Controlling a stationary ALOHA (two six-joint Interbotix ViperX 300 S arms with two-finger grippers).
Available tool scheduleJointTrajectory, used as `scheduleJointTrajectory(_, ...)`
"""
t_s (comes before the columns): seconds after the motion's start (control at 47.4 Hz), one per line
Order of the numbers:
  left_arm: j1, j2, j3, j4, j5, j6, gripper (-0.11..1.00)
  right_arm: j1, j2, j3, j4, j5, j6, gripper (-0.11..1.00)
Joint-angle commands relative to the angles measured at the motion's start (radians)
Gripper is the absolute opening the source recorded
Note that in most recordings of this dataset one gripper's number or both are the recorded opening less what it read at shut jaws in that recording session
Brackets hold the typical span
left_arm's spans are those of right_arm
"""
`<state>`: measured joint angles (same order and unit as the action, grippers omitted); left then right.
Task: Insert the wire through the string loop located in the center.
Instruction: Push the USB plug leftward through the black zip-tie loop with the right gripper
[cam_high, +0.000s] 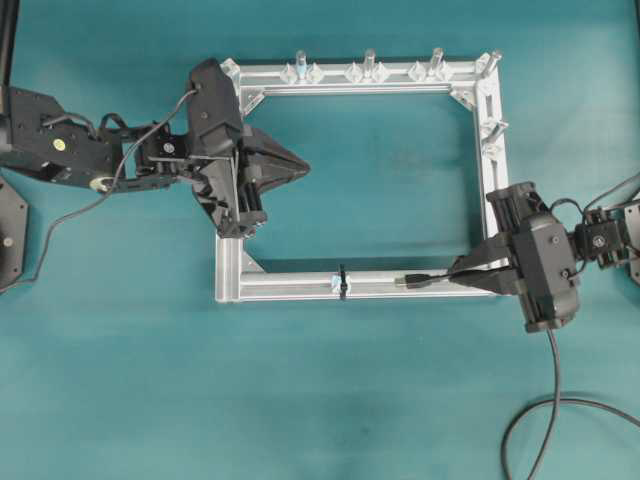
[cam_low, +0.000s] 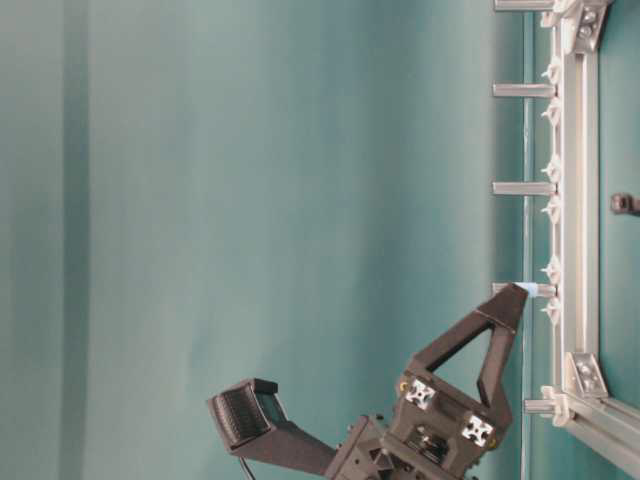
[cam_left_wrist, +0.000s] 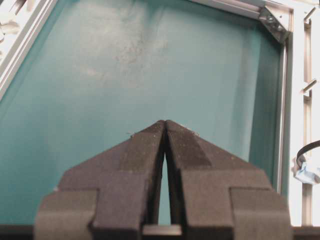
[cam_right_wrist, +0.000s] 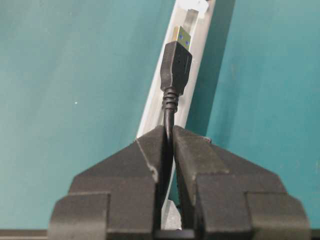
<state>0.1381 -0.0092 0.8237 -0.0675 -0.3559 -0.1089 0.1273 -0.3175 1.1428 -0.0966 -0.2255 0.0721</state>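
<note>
Black cable sits pinched between my right gripper (cam_right_wrist: 168, 131) fingers just behind its plug, so the wire (cam_high: 414, 281) lies along the near silver frame bar (cam_high: 290, 287) with its gold tip aimed at the string loop (cam_high: 342, 282), still short of it. My left gripper (cam_left_wrist: 164, 123) is closed on nothing, hovering inside the frame. Grasping and lining up look done; I judge the threading itself remains.

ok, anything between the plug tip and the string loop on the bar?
Nothing. In the overhead view the plug, held out by the right gripper, faces the string loop along the bar; that stretch of bar is bare.
</note>
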Motion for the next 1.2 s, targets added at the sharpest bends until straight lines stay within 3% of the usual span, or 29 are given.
scheduleJointTrajectory(0.0, -0.003, -0.026, -0.015, 0.003, -0.005, -0.003, 0.0, -0.003, -0.015, -0.006, 0.002, -0.005, 0.002, 0.07)
scheduleJointTrajectory(1.182, -0.008, -0.025, -0.015, 0.002, -0.005, -0.003, 0.0, -0.025, 0.0, -0.028, 0.015, 0.003, 0.008, 0.07)
